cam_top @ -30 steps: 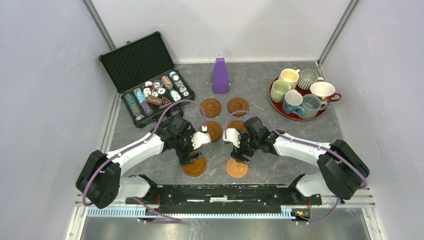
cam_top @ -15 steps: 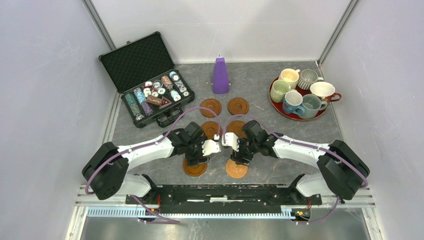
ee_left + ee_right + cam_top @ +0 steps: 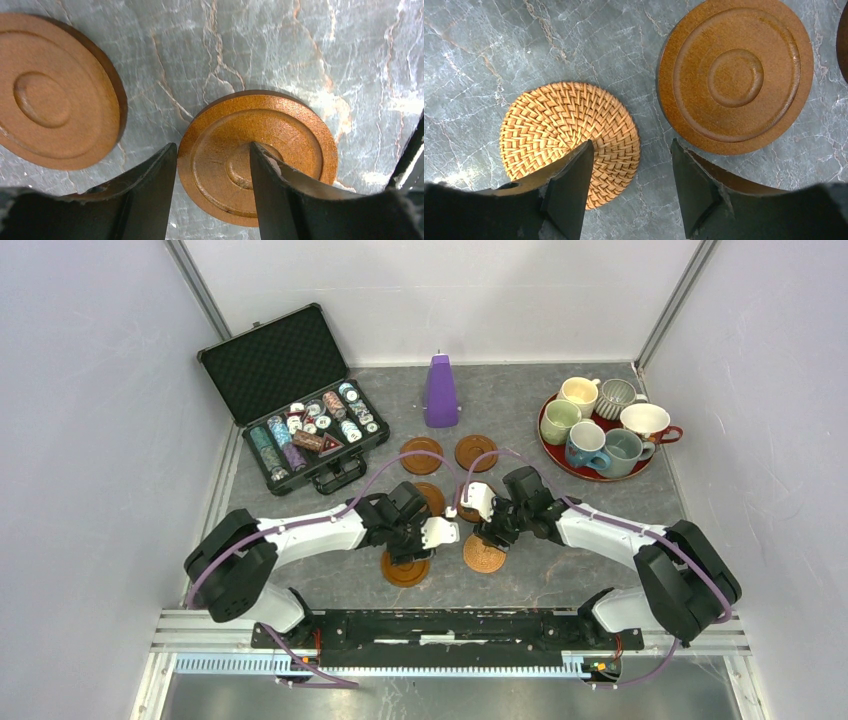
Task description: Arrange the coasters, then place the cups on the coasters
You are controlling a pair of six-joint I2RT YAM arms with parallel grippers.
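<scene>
The coaster nearest the front is a glossy brown disc. My left gripper is partly closed over it, one finger against its back rim and the other in its centre dimple. A second ringed coaster lies just behind it. My right gripper stands open. Its left finger is over the woven orange coaster, its right finger beside a ringed coaster. Two more coasters lie farther back. The cups, such as the blue one, stand on the red tray.
An open black case of poker chips lies at the back left. A purple cone stands at the back centre, just behind the coasters. The two wrists are close together at mid-table. White walls close in both sides.
The left arm moved inward and the right arm moved back. The left gripper partly closed over the front ringed coaster and slid it slightly right. The woven coaster moved back toward the others under the right gripper, whose jaws narrowed.
</scene>
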